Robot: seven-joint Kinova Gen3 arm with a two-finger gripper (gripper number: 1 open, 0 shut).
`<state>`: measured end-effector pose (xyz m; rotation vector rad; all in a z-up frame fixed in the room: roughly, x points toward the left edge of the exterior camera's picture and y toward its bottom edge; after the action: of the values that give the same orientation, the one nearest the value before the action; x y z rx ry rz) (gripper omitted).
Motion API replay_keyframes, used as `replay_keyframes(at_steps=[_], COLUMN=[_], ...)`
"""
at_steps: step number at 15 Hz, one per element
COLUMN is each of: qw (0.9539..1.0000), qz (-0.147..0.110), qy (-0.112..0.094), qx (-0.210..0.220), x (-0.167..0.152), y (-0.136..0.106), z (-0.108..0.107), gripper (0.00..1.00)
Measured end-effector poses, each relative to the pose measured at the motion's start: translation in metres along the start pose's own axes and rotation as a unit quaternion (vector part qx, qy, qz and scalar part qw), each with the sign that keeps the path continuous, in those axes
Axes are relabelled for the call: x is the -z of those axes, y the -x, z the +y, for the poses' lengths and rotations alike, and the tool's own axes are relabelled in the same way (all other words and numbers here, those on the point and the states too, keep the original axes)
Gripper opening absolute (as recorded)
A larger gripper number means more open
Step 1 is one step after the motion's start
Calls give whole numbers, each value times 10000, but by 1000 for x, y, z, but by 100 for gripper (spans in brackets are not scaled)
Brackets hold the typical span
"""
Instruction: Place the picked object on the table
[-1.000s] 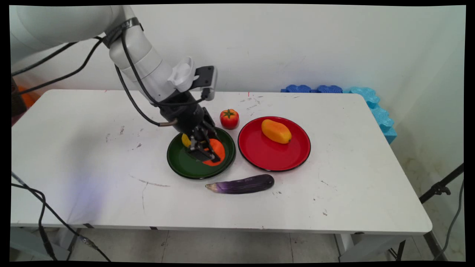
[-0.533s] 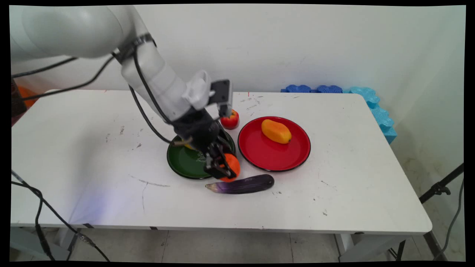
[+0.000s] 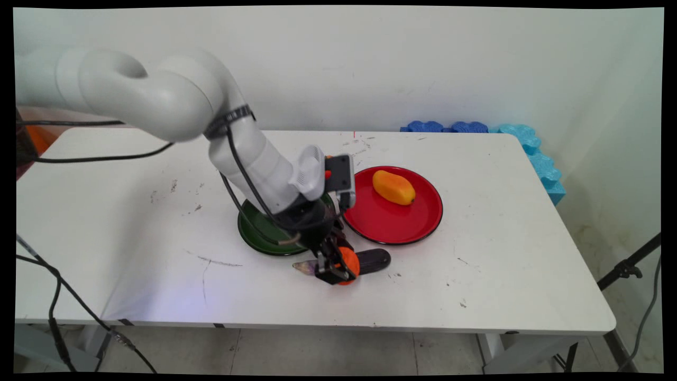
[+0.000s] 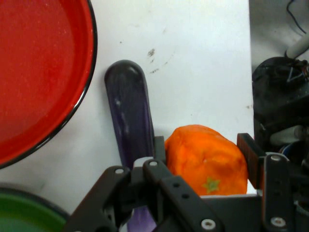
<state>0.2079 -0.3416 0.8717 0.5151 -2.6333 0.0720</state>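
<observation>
While it sits clamped between the two black fingers, the orange fruit (image 4: 207, 162) is held low over the white table (image 3: 502, 264), just past the near rim of the green plate (image 3: 254, 230) and right at the purple eggplant (image 3: 373, 259); from the main view it looks close to the tabletop, though whether it touches cannot be told. No job is stated for this scene, so all that can be said of progress is how things lie: the fruit is off both plates, carried in the gripper (image 3: 336, 270), and not released.

Round and slightly lumpy, the fruit has a bright matte orange skin, with a small greenish star-shaped mark on the side facing the hand camera. It fills the gap between the fingers, one pad pressed on each flank.

Seen from the hand, the eggplant lies just beside the fruit, its rounded dark end pointing away, its length running under the gripper's linkage. Beyond it curves the red plate (image 3: 391, 222), which carries a yellow-orange mango (image 3: 393, 187) well apart from the gripper. The arm hides much of the green plate. Blue foam pieces (image 3: 529, 145) lie along the table's far right corner
</observation>
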Motion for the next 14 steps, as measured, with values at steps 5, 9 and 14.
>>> replay_keyframes(at_steps=[5,9,14], qw=[9999,9998,9998], qz=[17,17,35], qy=[1,-15,-36], qx=[138,194,216], x=[-23,-37,-47], y=[3,7,9], z=[5,8,10], gripper=[0,0,0])
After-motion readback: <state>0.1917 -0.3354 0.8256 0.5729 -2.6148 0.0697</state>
